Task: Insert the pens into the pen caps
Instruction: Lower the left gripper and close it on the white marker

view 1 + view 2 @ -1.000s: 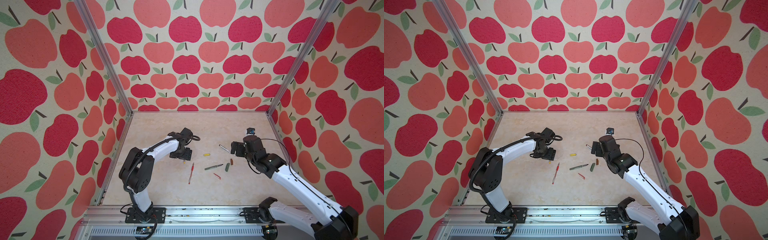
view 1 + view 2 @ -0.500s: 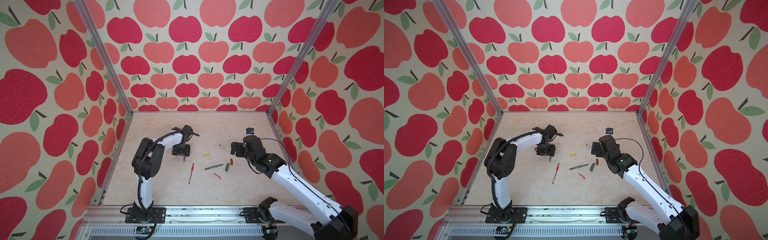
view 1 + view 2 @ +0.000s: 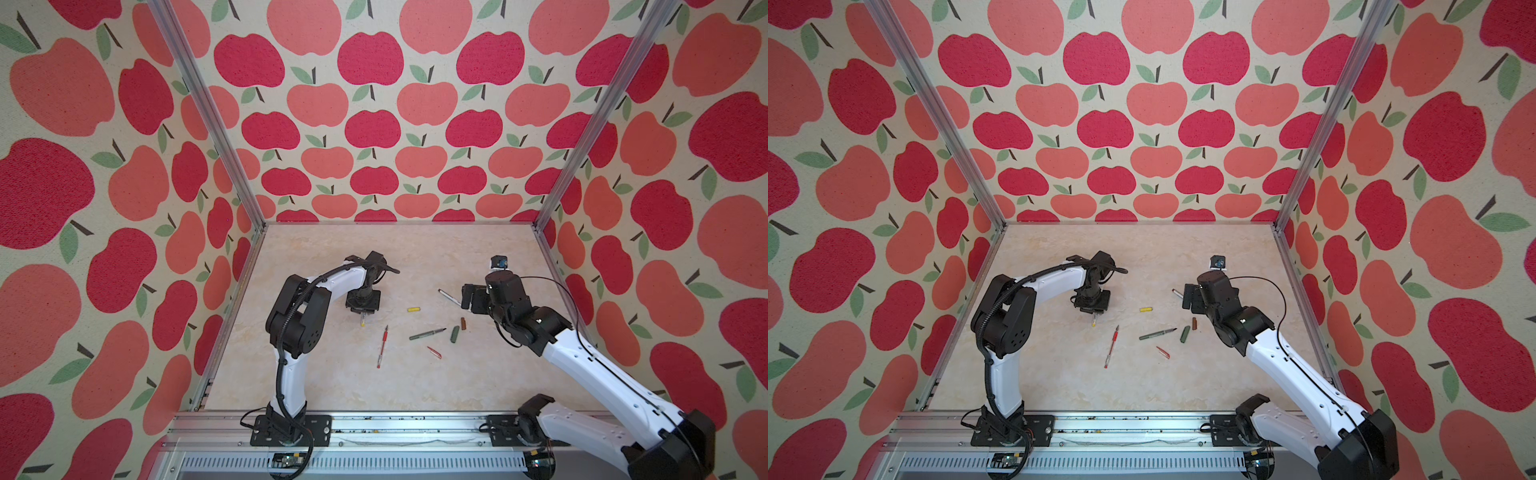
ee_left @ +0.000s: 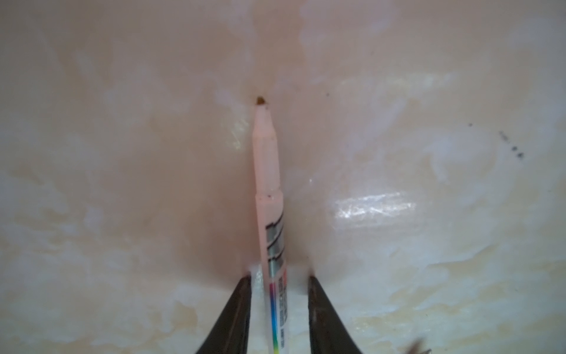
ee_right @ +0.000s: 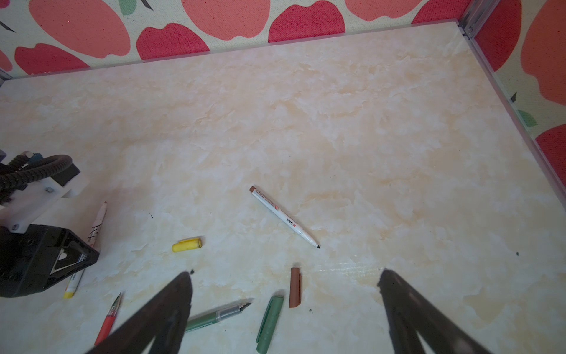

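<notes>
- Nearer tabletop's (image 3: 332, 374) left edge: left gripper (image 4: 277, 294) jaws narrow, straddling white pen (image 4: 268, 184) lying flat; seem not quite touching.
- Right gripper (image 5: 284, 275) jaws wide apart, empty, nearer right edge, by brown cap (image 5: 295, 287).

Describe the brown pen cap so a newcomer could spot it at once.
On the marble tabletop, look at the small items scattered beside the right arm. Of the stubby caps there, two lie side by side closest to that arm. The brown cap is the shorter one, nearer the arm; the dark green cap next to it is longer.
</notes>
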Motion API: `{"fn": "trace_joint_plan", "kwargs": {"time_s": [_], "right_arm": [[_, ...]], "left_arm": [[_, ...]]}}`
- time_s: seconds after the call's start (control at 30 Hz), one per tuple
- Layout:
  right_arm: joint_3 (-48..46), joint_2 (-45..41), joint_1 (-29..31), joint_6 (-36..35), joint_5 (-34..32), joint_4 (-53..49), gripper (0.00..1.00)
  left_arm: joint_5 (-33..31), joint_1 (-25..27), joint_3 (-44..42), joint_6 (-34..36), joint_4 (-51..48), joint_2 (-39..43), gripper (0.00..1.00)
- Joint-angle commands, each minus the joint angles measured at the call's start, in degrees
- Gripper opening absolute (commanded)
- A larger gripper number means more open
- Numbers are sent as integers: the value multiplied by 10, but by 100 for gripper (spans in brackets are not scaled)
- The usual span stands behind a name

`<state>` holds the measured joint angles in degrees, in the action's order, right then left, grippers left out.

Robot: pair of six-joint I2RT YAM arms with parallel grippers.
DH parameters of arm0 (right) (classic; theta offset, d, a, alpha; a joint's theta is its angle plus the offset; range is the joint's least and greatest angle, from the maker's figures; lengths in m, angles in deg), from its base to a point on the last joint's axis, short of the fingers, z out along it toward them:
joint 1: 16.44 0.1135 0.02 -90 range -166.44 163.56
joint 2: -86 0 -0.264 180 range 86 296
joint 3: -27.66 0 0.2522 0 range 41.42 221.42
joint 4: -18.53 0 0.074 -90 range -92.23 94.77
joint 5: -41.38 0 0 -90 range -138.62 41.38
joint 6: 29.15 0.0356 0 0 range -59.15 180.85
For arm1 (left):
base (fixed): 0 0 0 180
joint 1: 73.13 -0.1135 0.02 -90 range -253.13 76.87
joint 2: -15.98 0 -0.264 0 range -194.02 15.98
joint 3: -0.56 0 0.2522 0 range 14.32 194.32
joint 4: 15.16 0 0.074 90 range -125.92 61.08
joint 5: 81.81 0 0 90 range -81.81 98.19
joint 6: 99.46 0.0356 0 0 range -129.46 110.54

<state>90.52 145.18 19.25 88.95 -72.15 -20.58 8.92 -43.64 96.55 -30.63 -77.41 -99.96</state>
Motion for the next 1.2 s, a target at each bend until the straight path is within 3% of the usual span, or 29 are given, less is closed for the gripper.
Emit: {"fn": "trace_joint_plan", "kwargs": {"time_s": [0.0, 0.2, 0.43, 0.67, 0.97, 1.17], "right_arm": [[-8, 1, 5, -10, -13, 5, 98], [-5, 4, 4, -7, -10, 1, 98], [-3, 4, 5, 13, 0, -2, 98], [3, 10, 16, 69, 13, -8, 98], [21, 44, 41, 109, 9, -3, 98], [25, 79, 50, 212, 26, 16, 98]], "left_arm": [[-6, 3, 5, -3, -14, -21, 26], [-10, 5, 1, -3, -12, -20, 11], [-6, 7, -11, 5, 1, -9, 5], [19, 13, -81, 11, 97, 67, 0], [45, 14, -193, 15, 221, 181, 0], [55, 14, -220, 24, 235, 211, 1]]}}
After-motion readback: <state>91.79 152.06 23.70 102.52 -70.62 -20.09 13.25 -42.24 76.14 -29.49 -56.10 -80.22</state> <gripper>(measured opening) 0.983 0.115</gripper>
